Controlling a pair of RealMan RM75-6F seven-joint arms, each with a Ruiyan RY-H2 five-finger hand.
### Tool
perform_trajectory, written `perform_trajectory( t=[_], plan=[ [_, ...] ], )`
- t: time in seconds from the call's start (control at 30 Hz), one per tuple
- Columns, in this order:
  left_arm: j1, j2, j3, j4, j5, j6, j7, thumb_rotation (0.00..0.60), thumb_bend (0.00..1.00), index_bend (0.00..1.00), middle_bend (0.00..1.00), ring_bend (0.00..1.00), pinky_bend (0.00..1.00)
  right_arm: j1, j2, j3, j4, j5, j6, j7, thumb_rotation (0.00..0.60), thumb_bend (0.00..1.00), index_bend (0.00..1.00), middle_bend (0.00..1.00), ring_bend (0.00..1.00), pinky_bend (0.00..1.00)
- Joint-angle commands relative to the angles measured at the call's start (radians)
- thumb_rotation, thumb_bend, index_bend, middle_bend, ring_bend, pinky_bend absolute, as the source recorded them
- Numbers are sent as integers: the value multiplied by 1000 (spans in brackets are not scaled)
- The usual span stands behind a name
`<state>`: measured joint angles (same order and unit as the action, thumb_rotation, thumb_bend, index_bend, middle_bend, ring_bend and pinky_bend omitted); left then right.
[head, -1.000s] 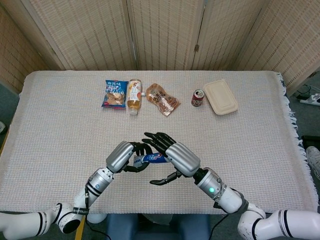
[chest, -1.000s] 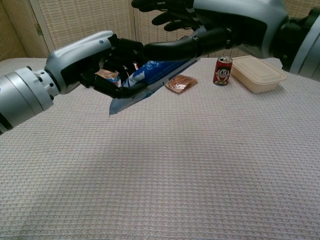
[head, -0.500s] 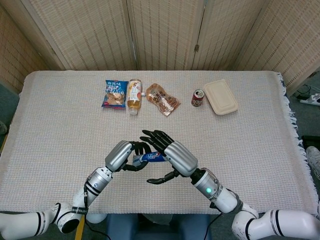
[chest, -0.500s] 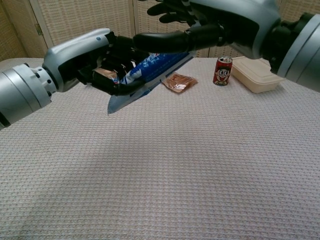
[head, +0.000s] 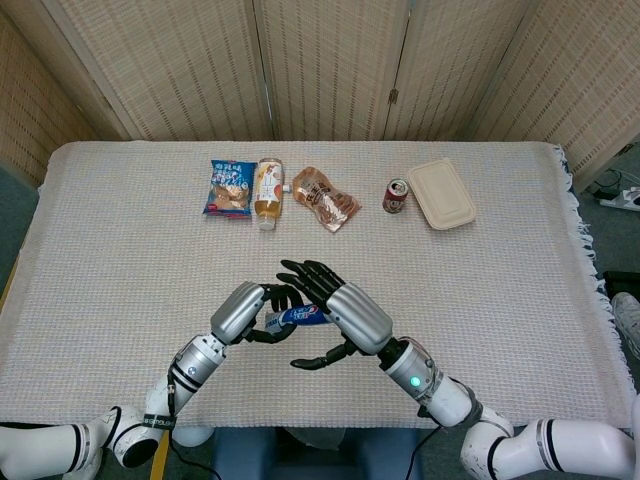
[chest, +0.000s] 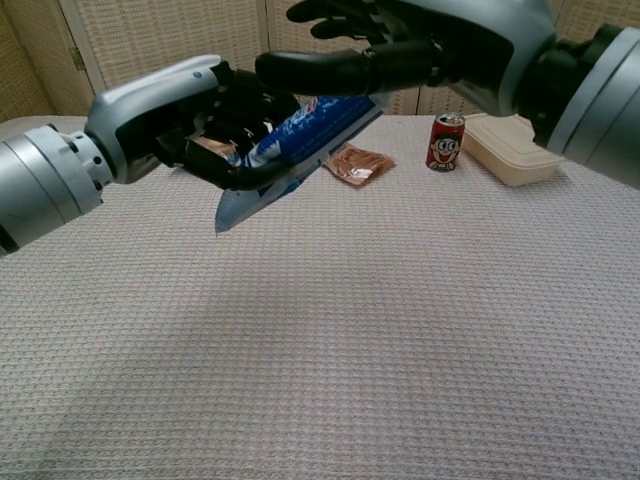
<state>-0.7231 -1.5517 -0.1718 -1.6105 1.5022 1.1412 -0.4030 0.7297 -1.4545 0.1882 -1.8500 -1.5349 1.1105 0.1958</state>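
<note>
Head view: left hand (head: 243, 312) grips a blue toothpaste tube (head: 298, 317) above the near middle of the worktop (head: 520, 290). Right hand (head: 345, 312) sits over the tube's other end, fingers spread, thumb below. Far row: blue chip bag (head: 230, 187), bottle (head: 268, 192), brown pouch (head: 325, 198), red can (head: 396, 195), lidded box (head: 441, 193).

Chest view: left hand (chest: 185, 120) curled around tube (chest: 300, 140), held tilted off the worktop; right hand (chest: 420, 45) fingers splayed just above it, contact unclear.
</note>
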Motion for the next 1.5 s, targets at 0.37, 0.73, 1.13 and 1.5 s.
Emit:
perform_trajectory(
  t=[0.37,0.73,1.13,1.5],
  plan=[
    [2,-5,2,28,18,19,-12,600,822,752,788,674,571,-9,8,-10,8,-35,30,62,288,36,0,0,0,0],
    [6,-2,43,152,36,3,82,600,819,751,788,659,545,-84,176,-43,-69,-85,107,25,287,37,0,0,0,0],
    [-17,-8,59,198,-107,-153,463,600,784,659,737,570,467,-152,306,-52,-104,-87,164,-14,285,36,0,0,0,0],
    [-25,-101,-3,217,-418,-180,782,600,732,628,704,550,471,-202,351,-67,-102,-96,201,-18,286,36,0,0,0,0]
  ],
)
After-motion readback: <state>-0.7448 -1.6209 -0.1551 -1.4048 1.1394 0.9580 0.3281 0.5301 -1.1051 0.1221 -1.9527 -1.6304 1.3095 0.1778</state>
